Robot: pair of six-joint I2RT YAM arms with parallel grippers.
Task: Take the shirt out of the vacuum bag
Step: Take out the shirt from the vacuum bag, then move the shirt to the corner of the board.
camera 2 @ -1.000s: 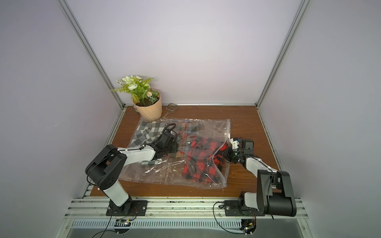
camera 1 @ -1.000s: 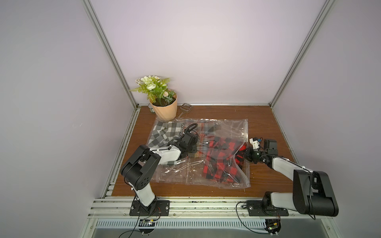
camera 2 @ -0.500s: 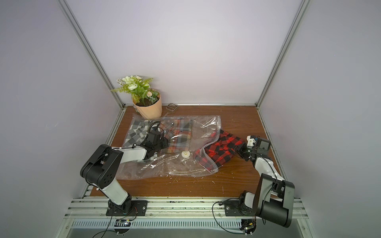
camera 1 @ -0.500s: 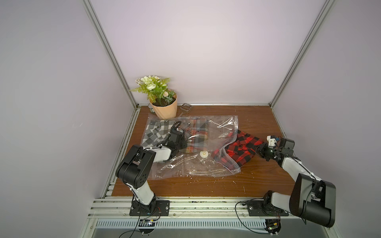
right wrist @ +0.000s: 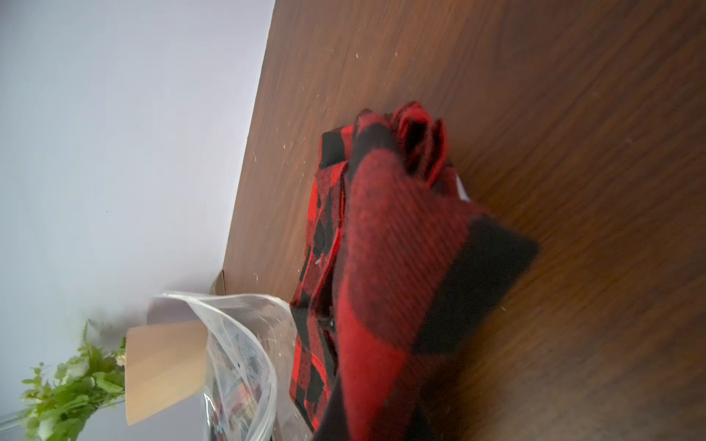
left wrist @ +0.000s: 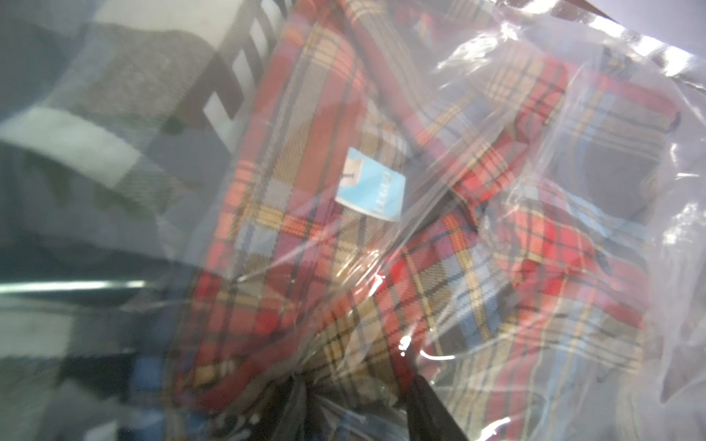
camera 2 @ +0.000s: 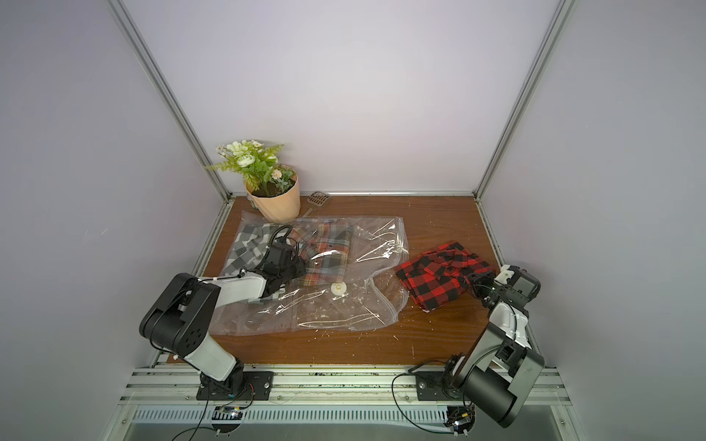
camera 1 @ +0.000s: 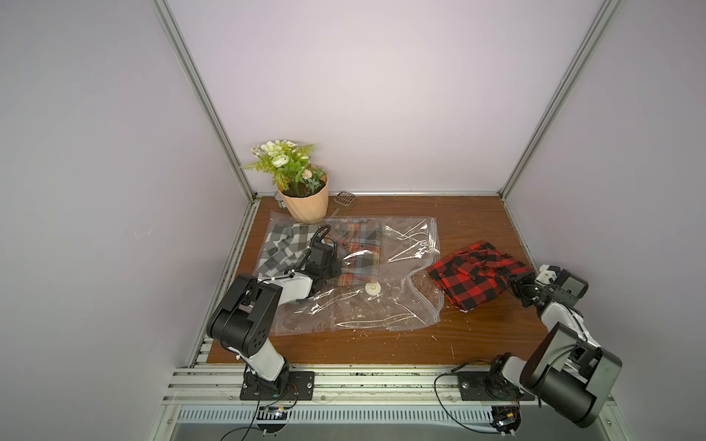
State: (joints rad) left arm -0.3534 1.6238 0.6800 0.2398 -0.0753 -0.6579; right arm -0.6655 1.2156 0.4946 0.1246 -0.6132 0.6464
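The clear, crinkly vacuum bag (camera 1: pixel 397 244) is lying flat across the left and middle of the wooden table (camera 1: pixel 477 214). The soft red-and-black checked shirt (camera 1: pixel 473 275) is lying rumpled outside it near the right edge, the right fingers (camera 1: pixel 515 285) pinching its edge from a low, outstretched arm. The left fingers (left wrist: pixel 428 412) are pressing on the bag, partly apart; I cannot tell whether they are gripping it.

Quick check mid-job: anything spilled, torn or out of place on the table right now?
Small white flecks are scattered over the table and the vacuum bag, like spilled crumbs. The bag's mouth is buckled open unevenly. The red checked shirt lies rumpled outside it, the right gripper shut on its edge. No tear visible.
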